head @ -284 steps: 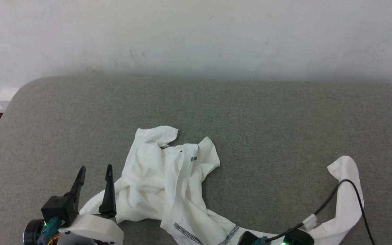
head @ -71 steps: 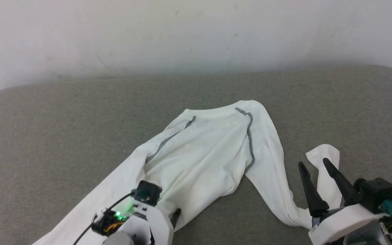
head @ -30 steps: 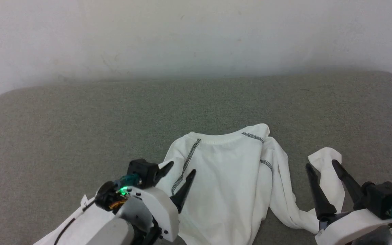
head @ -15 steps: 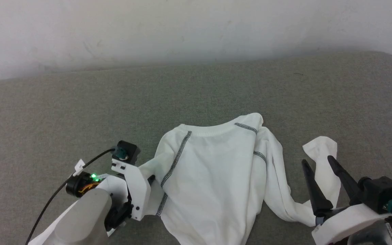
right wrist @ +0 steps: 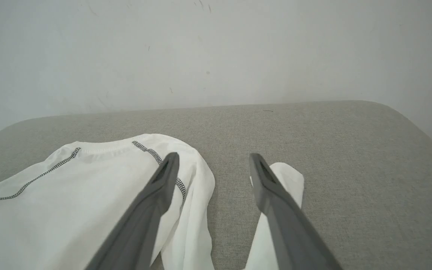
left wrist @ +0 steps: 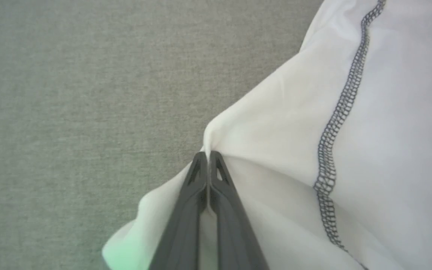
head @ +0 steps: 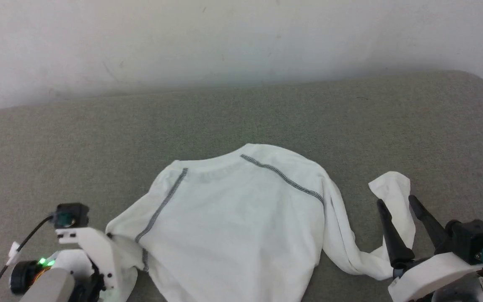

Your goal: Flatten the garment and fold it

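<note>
The garment (head: 233,218), a white shirt with dark zigzag seams, lies spread on the grey padded surface (head: 99,138), neck band towards the wall. My left gripper (left wrist: 209,154) is shut on a pinched fold at the shirt's left shoulder edge, beside a seam (left wrist: 330,150). In the head view its white wrist (head: 90,251) sits at the lower left against the fabric. My right gripper (head: 396,202) stands open at the lower right, above the trailing right sleeve (head: 392,186), holding nothing. The sleeve's end (right wrist: 289,178) lies just beyond the open fingers (right wrist: 163,180).
A pale wall (head: 224,37) rises behind the surface. The surface's rounded right corner (head: 482,86) is close to the right arm. Bare grey padding stretches between the shirt and the wall. A black cable (head: 27,241) runs from the left wrist.
My left gripper has pulled leftwards and nearer with the shoulder fold, and the shirt's body now lies wider and flatter. The right gripper has stayed open beside the sleeve.
</note>
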